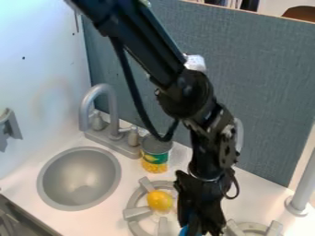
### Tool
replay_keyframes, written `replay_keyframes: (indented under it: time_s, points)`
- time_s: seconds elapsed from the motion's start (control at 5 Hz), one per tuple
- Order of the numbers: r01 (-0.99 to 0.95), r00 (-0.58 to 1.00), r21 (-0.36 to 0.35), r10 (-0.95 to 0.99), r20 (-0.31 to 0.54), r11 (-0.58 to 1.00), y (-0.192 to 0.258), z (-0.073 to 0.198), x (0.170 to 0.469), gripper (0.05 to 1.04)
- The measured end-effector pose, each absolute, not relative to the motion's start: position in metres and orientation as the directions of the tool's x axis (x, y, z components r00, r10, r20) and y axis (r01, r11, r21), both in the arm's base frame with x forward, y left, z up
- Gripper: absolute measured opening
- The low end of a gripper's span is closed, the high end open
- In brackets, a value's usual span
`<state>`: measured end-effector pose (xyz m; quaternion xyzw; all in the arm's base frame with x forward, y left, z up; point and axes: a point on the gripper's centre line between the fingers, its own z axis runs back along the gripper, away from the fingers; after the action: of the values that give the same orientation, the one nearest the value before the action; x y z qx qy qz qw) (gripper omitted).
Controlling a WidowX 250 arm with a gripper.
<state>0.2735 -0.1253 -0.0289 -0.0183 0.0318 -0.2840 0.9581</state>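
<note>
Blue item [184,231] sits low at my gripper [203,229], near 1 burner [137,213] holding 1 lemon [160,201]; clamped or apart, I cannot tell. I judge this the grasping step, calling for 1 sure grip before any lift.

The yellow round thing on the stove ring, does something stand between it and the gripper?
Nothing visible stands between the yellow round thing and the gripper, though a blue thing shows low beside the gripper. The can is farther back.
</note>
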Motion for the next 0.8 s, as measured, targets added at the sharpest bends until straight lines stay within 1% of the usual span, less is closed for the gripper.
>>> replay_keyframes:
  time_s: [0.2,0.4,0.6,0.8]
  points:
    - [0.553,0.830,-0.067,-0.556,-0.046,0.831,-0.126,-0.029,0.269,0.343]
    - [0.549,0.833,-0.056,-0.551,-0.045,0.834,-0.124,-0.030,0.270,0.343]
    - [0.505,0.860,-0.019,-0.505,-0.069,0.863,-0.118,-0.030,0.270,0.439]
    - [0.469,0.881,0.005,-0.467,-0.080,0.883,-0.115,-0.029,0.272,0.759]
